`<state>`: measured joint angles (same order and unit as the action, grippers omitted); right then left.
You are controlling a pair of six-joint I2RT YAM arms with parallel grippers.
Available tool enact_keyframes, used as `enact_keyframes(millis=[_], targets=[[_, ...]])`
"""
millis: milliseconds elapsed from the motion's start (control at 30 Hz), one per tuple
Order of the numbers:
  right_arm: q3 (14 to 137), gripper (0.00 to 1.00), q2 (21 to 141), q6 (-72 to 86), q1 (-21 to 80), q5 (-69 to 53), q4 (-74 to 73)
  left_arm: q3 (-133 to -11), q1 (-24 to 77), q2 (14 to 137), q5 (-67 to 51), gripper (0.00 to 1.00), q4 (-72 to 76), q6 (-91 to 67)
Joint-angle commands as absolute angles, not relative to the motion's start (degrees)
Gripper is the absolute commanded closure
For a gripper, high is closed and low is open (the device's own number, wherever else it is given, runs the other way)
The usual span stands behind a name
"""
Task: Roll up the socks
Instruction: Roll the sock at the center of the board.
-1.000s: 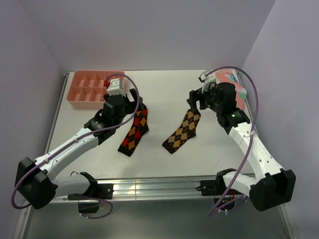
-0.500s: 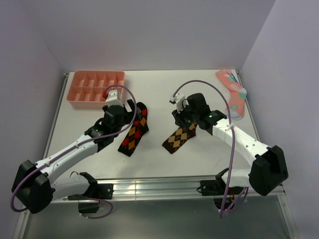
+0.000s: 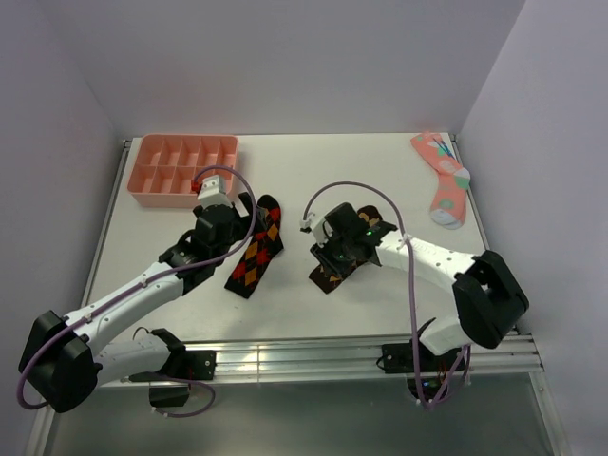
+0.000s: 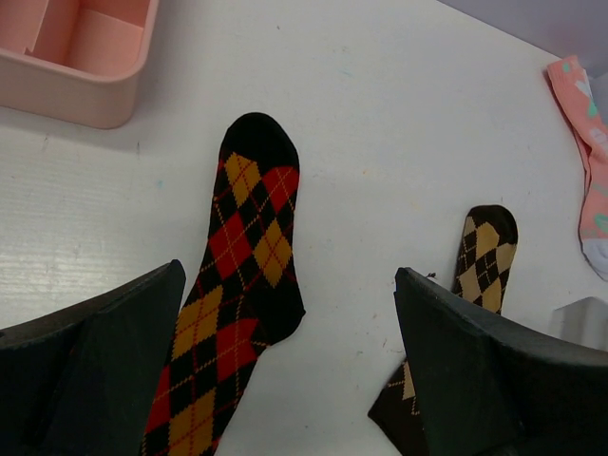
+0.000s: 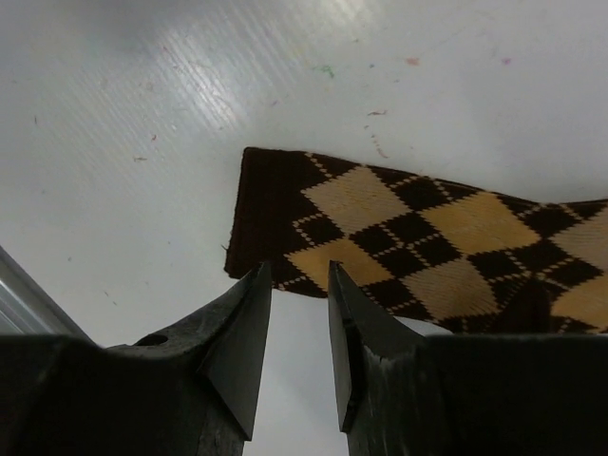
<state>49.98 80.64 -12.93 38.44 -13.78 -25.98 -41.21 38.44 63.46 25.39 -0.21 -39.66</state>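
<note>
- At the near edge of the white bench (image 3: pixel 313 171), a silver metal rail (image 3: pixel 285 359) is seen, with both arm bases fixed by it.
- The dark argyle sock with tan and orange diamonds (image 5: pixel 408 228) is laid flat right of centre, its cuff towards the near edge and its toe pointed away.
- The right end effector (image 5: pixel 296 280) is lowered at that cuff. Its fingers (image 5: pixel 242 323) are drawn close, with only a slim gap left between them, and their tips are set at the cuff's edge. Whether any cloth is pinched cannot be told; the sock is seen lying flat.
- To the left, well apart from it, the dark argyle sock with red and orange diamonds (image 4: pixel 247 247) is laid flat on the same slant.
- The left end effector (image 4: pixel 290 275) is held above this sock's far part with its fingers spread wide; nothing is gripped by it.
- Farther back on the left, a pink plastic tray with small compartments (image 3: pixel 157 199) is set near the far edge, just beyond the red sock's toe.
- At the far right corner, a pink sock with teal and white marks (image 3: pixel 445 185) is laid alone, well apart from the other two.
</note>
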Motion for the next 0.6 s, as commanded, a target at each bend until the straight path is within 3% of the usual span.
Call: enact_keyframes(millis=[0, 567], targets=[[52.7, 0.63, 84.5, -10.6, 41.3, -12.9, -27.4, -41.9, 38.2, 62.0, 26.5, 0.01, 1.7, -39.6], [54.7, 0.64, 91.1, -7.4, 46.7, -9.2, -25.3, -40.7, 33.1, 60.6, 24.5, 0.00, 1.2, -39.0]])
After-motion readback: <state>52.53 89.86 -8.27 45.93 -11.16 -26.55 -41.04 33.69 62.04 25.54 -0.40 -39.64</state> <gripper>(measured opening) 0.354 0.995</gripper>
